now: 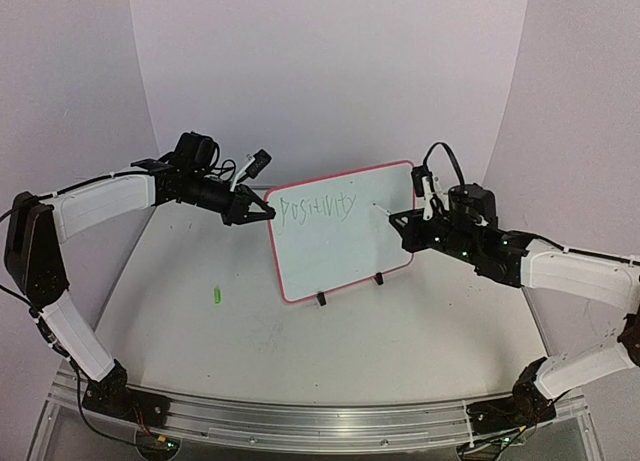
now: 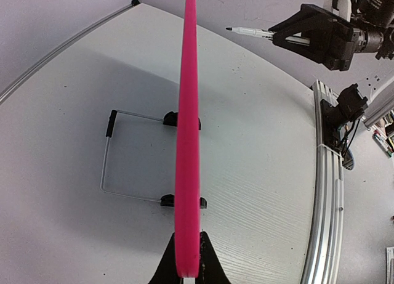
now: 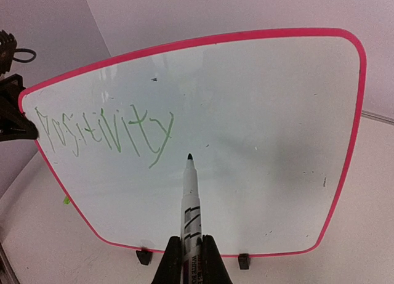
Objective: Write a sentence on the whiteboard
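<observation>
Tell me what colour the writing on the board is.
The writing is light green, on the white board; it shows best in the right wrist view.

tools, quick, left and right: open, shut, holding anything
left tool: closed, clamped on the pink rim of the whiteboard
right tool: closed, holding the marker

White arms, black joints, looping cables
</observation>
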Robot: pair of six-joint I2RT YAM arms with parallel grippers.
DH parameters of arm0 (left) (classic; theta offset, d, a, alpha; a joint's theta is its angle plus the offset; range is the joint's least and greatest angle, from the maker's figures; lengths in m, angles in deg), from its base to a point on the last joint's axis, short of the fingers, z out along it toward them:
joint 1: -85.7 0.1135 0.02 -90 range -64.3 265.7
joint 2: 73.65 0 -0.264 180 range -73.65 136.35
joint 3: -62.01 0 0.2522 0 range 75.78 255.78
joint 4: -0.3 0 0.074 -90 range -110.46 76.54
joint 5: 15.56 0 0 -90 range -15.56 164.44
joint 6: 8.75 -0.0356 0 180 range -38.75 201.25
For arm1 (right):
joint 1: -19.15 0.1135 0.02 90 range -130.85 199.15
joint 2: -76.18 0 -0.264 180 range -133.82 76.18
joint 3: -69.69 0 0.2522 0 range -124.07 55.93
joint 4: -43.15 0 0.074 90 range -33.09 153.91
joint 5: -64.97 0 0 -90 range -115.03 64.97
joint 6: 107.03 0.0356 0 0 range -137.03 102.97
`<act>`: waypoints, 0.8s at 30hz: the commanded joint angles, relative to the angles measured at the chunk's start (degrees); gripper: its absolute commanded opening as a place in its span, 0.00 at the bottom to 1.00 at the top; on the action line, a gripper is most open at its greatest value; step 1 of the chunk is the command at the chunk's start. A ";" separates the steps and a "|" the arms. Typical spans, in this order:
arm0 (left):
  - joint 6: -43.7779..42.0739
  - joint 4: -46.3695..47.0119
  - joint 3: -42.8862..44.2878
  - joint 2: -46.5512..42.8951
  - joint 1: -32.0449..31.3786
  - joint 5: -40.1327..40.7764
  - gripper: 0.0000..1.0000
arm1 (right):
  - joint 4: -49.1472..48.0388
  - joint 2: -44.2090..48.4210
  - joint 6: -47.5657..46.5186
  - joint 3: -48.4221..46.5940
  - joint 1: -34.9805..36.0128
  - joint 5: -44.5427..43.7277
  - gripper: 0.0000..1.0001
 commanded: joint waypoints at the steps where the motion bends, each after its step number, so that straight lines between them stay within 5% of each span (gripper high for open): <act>1: -1.72 -3.95 -0.04 -0.61 -1.16 2.89 0.00 | -1.16 1.44 -1.79 0.77 -2.04 3.21 0.00; 24: -1.91 -4.15 0.05 -0.24 -1.21 3.01 0.00 | -5.19 -6.07 -5.45 -6.84 -2.28 -1.17 0.00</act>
